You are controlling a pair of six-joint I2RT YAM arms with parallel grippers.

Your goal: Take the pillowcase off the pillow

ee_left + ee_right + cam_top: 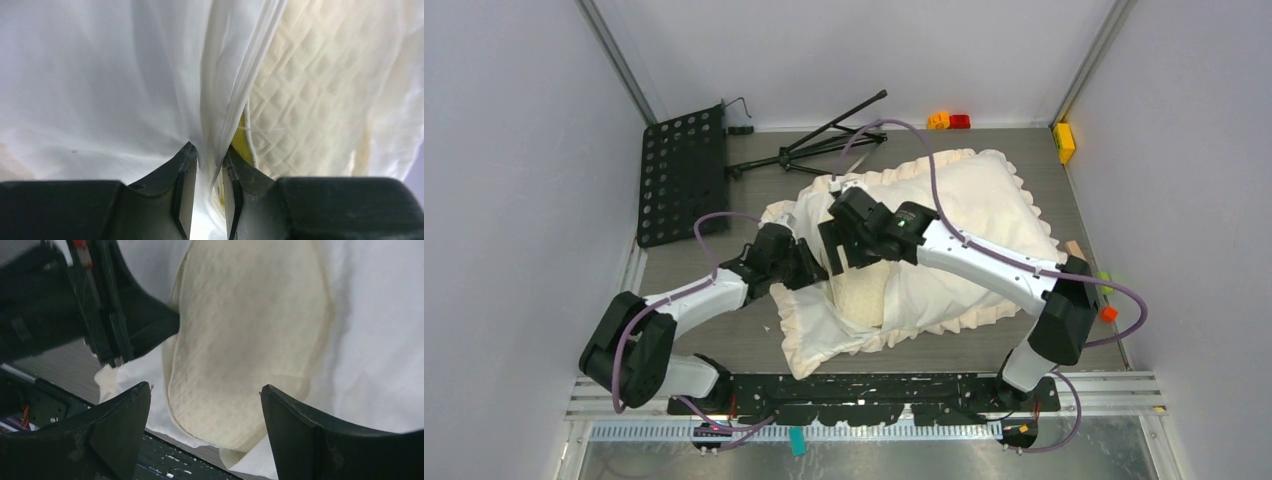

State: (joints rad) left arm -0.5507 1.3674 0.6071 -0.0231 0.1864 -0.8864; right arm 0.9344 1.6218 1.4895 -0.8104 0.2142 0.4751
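Near the middle of the grey wood-grain bench (744, 345), the left gripper (207, 192) is reaching in from the left with its jaws almost together, and a gathered fold of the off-white, smooth cloth pillowcase with the ruffled border (100, 75) is running down between its fingers (186, 172) and pulling taut from that pinch. Just beside it, the right gripper (205, 390) is hanging with its jaws spread wide and is gripping nothing; whether its fingers (122, 422) are brushing the cloth below cannot be told. Between those spread jaws, the rounded end of the plump pale yellow pillow with the quilted diamond texture (240, 340) is poking out of the pillowcase's open mouth, toward the near edge of the bench. A strip of brighter yellow seam is showing beside the left gripper's right finger. The rest of the pillow is lying inside the pillowcase, which is spreading in a wrinkled mound across the middle of the bench and out toward the far right, with both arms crossing over it. Farther back on the left, a black perforated metal tray (682, 175) is lying flat, and a folded black tripod stand (824, 143) is lying beside it. Along the far edge, a small orange block (939, 120) and a red block (960, 121) are sitting together, and a yellow block (1064, 141) is sitting in the far right corner.
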